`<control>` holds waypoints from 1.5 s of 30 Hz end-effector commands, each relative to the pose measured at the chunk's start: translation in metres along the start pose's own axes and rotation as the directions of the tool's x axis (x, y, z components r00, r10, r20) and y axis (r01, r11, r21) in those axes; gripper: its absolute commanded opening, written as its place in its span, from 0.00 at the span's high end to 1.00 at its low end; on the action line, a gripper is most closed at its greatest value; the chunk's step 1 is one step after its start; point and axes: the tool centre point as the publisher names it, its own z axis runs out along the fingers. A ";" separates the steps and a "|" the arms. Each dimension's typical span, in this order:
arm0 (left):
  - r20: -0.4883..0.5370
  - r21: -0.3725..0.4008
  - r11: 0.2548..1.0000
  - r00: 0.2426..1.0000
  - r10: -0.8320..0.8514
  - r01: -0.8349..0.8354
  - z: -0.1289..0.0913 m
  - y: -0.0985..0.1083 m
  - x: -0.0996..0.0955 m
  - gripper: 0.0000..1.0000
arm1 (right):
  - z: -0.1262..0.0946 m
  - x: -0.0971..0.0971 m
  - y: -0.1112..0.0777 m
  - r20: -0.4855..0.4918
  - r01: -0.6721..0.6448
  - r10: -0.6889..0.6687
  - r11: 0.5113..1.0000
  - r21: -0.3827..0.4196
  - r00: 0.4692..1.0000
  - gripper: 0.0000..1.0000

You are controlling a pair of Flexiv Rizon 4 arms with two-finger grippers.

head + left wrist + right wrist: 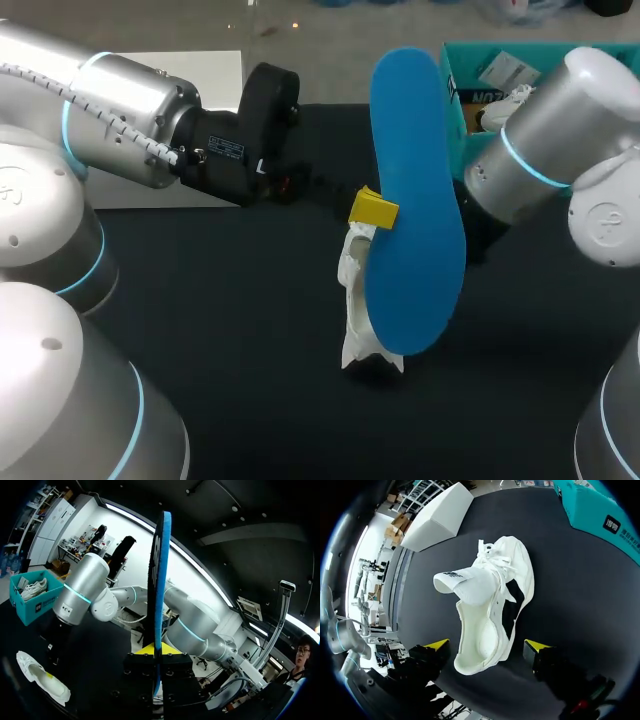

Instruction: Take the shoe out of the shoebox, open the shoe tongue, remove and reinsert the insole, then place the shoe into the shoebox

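Note:
The blue insole (415,200) stands up on edge above the table, and my left gripper (157,652) is shut on its edge. A white shoe (362,300) rests on the black table with its tongue (465,580) pulled up and its inside showing. My right gripper (487,645) is open, with its yellow tips on either side of the shoe's heel (475,655) and clear of it. In the head view the insole hides most of that gripper; the yellow fingertip (373,209) by the shoe's top is my left gripper's.
A teal shoebox (465,95) stands at the back right, also seen as the teal shoebox (600,515), with another white shoe (505,105) in it. A white box (437,517) lies at the back left, behind my left arm (150,110).

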 end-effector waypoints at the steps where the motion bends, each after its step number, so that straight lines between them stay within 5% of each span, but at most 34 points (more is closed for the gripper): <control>1: -0.001 -0.004 1.000 1.000 -0.001 0.001 0.001 -0.002 -0.001 1.00 | -0.042 0.000 -0.007 -0.011 0.034 -0.034 0.999 -0.022 0.999 0.00; 9: -0.001 -0.004 1.000 1.000 -0.001 0.001 0.001 -0.002 -0.001 1.00 | -0.074 0.009 -0.001 0.039 0.112 -0.110 0.992 -0.064 0.993 0.00; 24: -0.001 -0.004 1.000 1.000 -0.001 0.001 0.001 -0.002 -0.001 1.00 | -0.074 0.009 -0.001 0.039 0.112 -0.110 0.992 -0.064 0.993 0.00; 28: -0.001 -0.004 1.000 1.000 -0.001 0.001 0.001 -0.002 -0.001 1.00 | -0.079 0.009 -0.005 -0.261 -0.020 0.013 1.000 -0.022 0.965 0.00; 32: -0.001 -0.004 1.000 1.000 -0.001 0.001 0.001 -0.002 -0.001 1.00 | -0.095 0.006 -0.002 -0.563 -0.126 0.111 0.992 0.013 0.819 0.00; 45: -0.001 -0.004 1.000 1.000 -0.001 0.001 0.001 -0.002 -0.001 1.00 | -0.137 0.029 0.017 -0.744 -0.290 0.177 0.957 -0.024 0.645 0.00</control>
